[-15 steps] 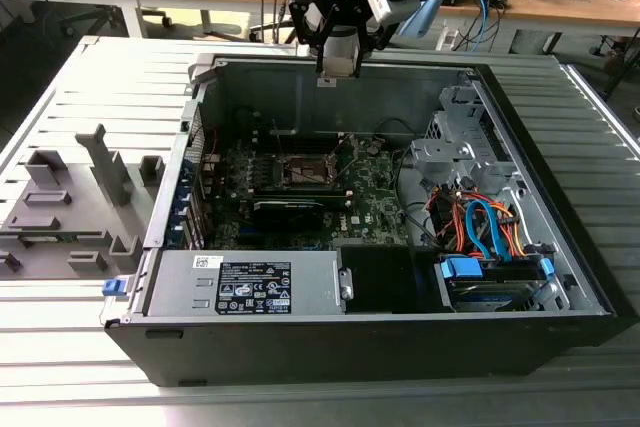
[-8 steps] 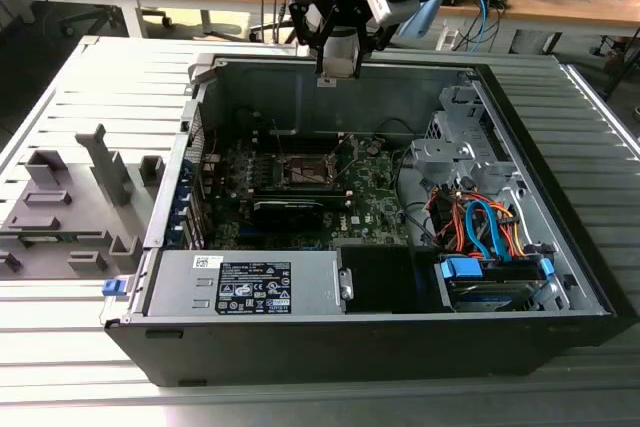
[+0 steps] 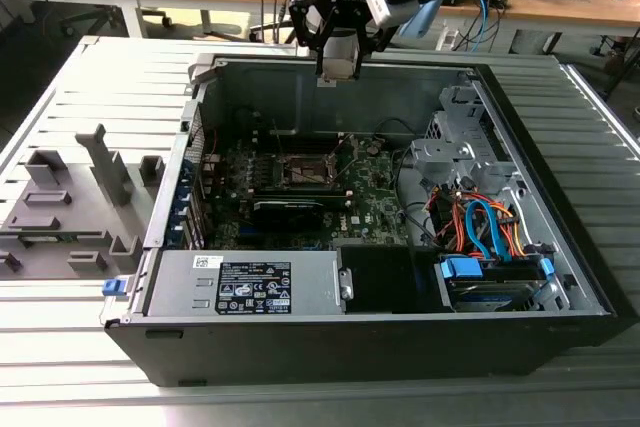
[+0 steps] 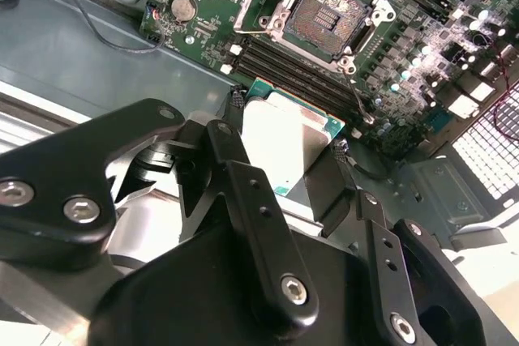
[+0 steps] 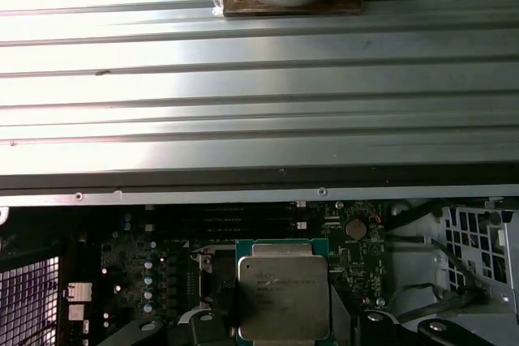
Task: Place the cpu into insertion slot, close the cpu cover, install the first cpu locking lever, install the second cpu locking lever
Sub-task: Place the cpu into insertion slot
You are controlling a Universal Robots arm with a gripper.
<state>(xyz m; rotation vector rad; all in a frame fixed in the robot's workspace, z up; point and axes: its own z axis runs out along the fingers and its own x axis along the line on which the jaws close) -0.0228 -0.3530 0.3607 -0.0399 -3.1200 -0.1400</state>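
Jaws pinch the cpu between them, clear of the insertion slot.

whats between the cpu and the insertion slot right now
In the second wrist view, long black slots on the green board lie between the held cpu and the insertion slot. Nothing else sits in that stretch.

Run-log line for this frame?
end effector: shut on small flat silver-grey square cpu | position: above open black computer case | square black insertion slot: empty
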